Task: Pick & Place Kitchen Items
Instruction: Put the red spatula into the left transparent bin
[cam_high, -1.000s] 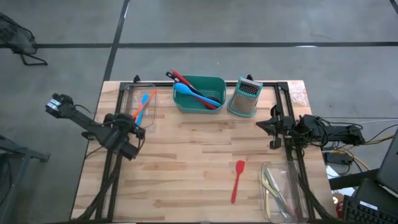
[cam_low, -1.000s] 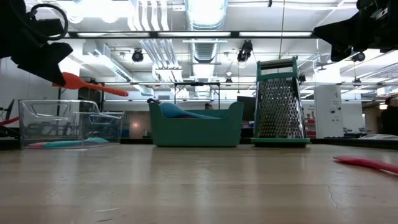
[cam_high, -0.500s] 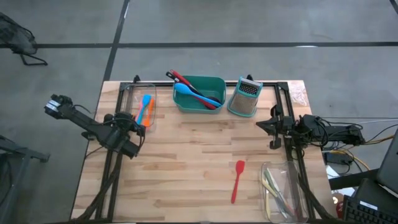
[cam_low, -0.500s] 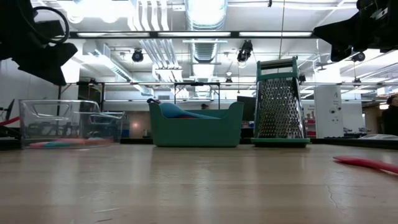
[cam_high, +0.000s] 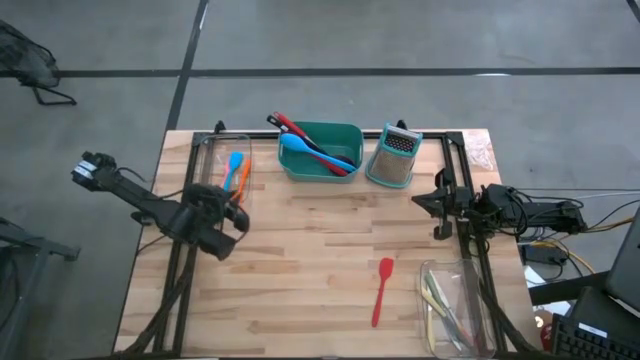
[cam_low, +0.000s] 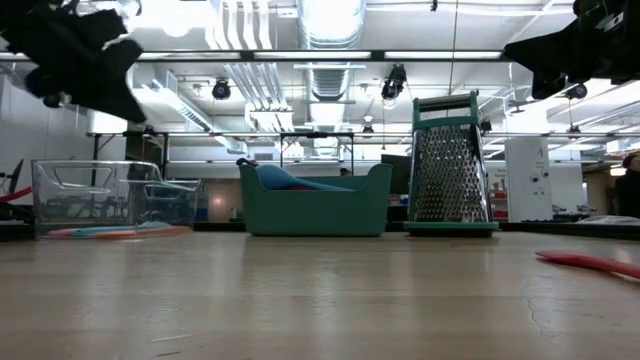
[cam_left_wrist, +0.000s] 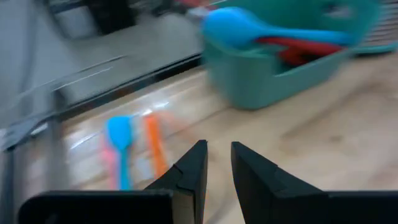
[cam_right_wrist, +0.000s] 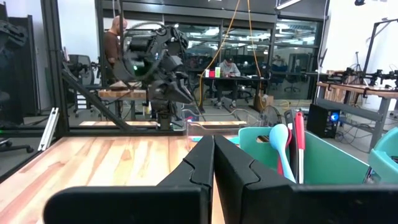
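My left gripper (cam_high: 237, 214) is open and empty, above the table just near-side of a clear bin (cam_high: 212, 150) at the back left. In that bin lie a blue spoon (cam_left_wrist: 118, 132), an orange spatula (cam_left_wrist: 153, 138) and a pink utensil (cam_left_wrist: 106, 163). A red spatula (cam_high: 381, 290) lies flat on the table toward the near right. The teal tub (cam_high: 340, 135) at the back holds a blue spoon (cam_high: 300, 147) and red utensils (cam_high: 288, 125) that lean on its rim. My right gripper (cam_right_wrist: 212, 144) is shut and empty, waiting at the table's right edge (cam_high: 440, 205).
A steel box grater (cam_high: 393, 157) stands right of the teal tub. A second clear bin (cam_high: 455, 305) at the near right holds yellowish utensils. The table's middle is bare wood. In the right wrist view, people sit at desks in the room beyond.
My left gripper has let go of the orange spatula, which it held over the clear bin. The spatula has dropped and now lies in the bin beside the blue spoon. The gripper has then moved a little toward the table's right.
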